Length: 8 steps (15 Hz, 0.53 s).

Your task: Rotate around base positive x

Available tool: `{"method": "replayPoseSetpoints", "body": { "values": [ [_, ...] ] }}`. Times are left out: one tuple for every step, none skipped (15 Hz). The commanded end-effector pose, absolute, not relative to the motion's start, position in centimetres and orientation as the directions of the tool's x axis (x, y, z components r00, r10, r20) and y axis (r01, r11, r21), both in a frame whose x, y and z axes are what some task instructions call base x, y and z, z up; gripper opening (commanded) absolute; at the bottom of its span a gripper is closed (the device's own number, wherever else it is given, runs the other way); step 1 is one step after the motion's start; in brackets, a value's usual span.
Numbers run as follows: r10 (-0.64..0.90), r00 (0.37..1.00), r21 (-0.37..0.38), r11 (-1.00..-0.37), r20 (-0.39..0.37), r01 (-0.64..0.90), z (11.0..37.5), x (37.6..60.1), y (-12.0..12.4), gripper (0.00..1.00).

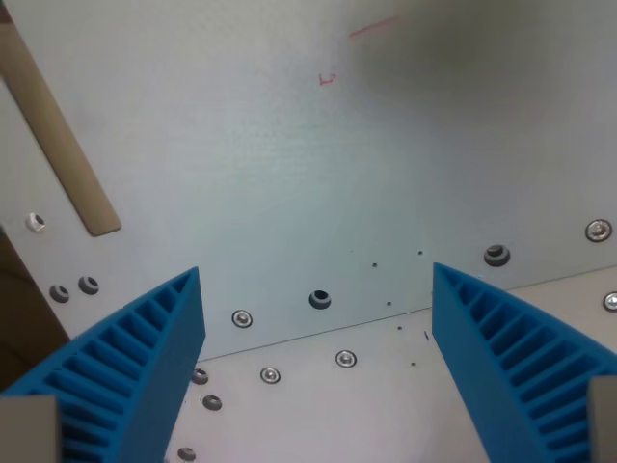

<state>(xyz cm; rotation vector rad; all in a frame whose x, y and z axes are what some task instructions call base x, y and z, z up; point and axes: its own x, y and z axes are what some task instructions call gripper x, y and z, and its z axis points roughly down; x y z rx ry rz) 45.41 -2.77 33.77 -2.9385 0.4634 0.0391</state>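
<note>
Gaping ribbed blue pincer [318, 289]

Bare white panel [318, 174] between spread blue fingers [145, 357], only flush screws [242, 318] and a tan strip [58, 135] at left

Background is a pale grey-white panel [289, 164] filling most of the wrist view, matte, evenly lit, with a dim shadow at far right top. Faint red pen marks [329, 79] near the top. A seam [386, 316] runs across low down, joining a second lighter panel [386, 386] nearer. Screws [242, 318] and a few open holes [319, 299] line the seam. Tan wooden strip [58, 135] leans diagonally at far left. Brown surface [19, 318] at left edge.
</note>
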Motion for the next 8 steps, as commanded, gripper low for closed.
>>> {"method": "replayPoseSetpoints", "body": {
  "values": [
    [-0.267, 0.956, -0.343, -0.893, -0.118, -0.292, 34.08, 45.29, -3.28, 1.00],
    [-0.266, 0.956, -0.354, -0.889, -0.121, -0.292, 34.08, 45.29, -3.28, 1.00],
    [-0.265, 0.956, -0.364, -0.884, -0.124, -0.292, 34.08, 45.29, -3.28, 1.00],
    [-0.263, 0.956, -0.374, -0.880, -0.128, -0.292, 34.08, 45.29, -3.28, 1.00],
    [-0.262, 0.956, -0.384, -0.876, -0.131, -0.292, 34.08, 45.29, -3.28, 1.00],
    [-0.260, 0.956, -0.395, -0.871, -0.134, -0.293, 34.08, 45.29, -3.28, 1.00],
    [-0.259, 0.956, -0.405, -0.866, -0.138, -0.293, 34.08, 45.29, -3.28, 1.00],
    [-0.257, 0.956, -0.415, -0.862, -0.141, -0.293, 34.08, 45.29, -3.28, 1.00]
  ]
}}
